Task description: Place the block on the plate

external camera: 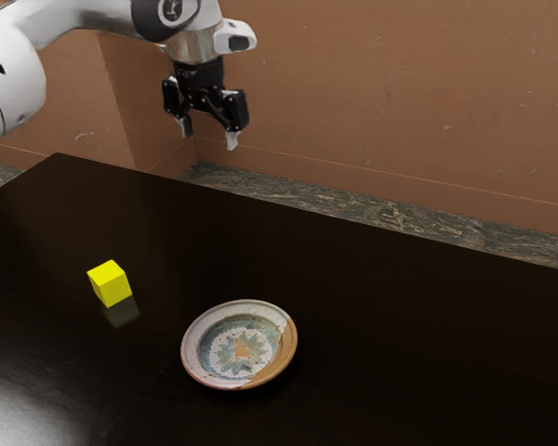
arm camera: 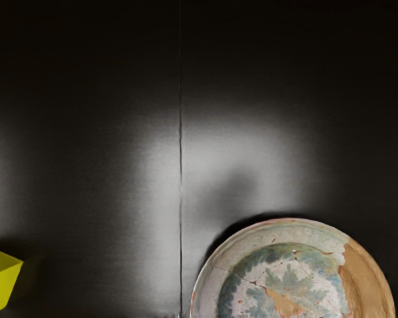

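High above the table, my gripper [external camera: 207, 137] stands open in the exterior view, its fingertips apart with nothing between them. A yellow block [external camera: 110, 282] rests on the dark table, toward the exterior view's left. The round plate [external camera: 242, 345], with a worn blue-green and white pattern and a brown patch on its rim, lies apart from the block, nearer the exterior view's middle. From the hand, the wrist view takes in part of the yellow block [arm camera: 1, 281] and part of the plate [arm camera: 285, 285]; both are cut off by the picture's edges.
The glossy dark table [external camera: 400, 316] has its long far edge running below the gripper in the exterior view. Behind it are a stone-patterned floor [external camera: 391, 218] and a brown wall [external camera: 400, 93]. A thin seam crosses the tabletop [arm camera: 106, 165] in the wrist view.
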`<move>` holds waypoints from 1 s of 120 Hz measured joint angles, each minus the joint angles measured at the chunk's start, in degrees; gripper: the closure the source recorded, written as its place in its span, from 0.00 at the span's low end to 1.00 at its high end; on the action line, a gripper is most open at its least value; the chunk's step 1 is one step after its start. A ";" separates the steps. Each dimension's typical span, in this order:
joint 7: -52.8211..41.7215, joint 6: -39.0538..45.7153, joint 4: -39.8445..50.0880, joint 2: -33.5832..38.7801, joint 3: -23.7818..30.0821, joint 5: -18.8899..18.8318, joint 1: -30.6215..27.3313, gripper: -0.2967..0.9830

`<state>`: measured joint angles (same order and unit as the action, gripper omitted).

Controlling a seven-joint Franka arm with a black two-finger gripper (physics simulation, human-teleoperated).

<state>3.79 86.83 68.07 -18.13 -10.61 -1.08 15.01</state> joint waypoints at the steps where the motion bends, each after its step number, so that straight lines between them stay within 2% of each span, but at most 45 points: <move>1: -0.09 -0.07 0.01 0.05 0.24 -0.03 0.01 0.23; 18: -1.56 -0.95 1.83 0.99 0.91 -0.44 0.06 0.23; 33: -4.48 0.16 15.52 7.77 -2.74 -0.62 -0.11 0.23; 50: -10.75 7.65 29.46 10.55 -4.05 -0.54 -3.93 0.23; 63: -16.30 15.88 36.46 10.47 -4.13 -0.09 -7.53 0.23; 86: -27.72 28.86 38.68 3.05 -3.67 5.04 -18.55 0.23; 120: -44.45 41.12 39.95 -2.70 -3.62 8.06 -24.13 0.23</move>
<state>-40.66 127.95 108.02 -20.83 -14.24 6.98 -9.12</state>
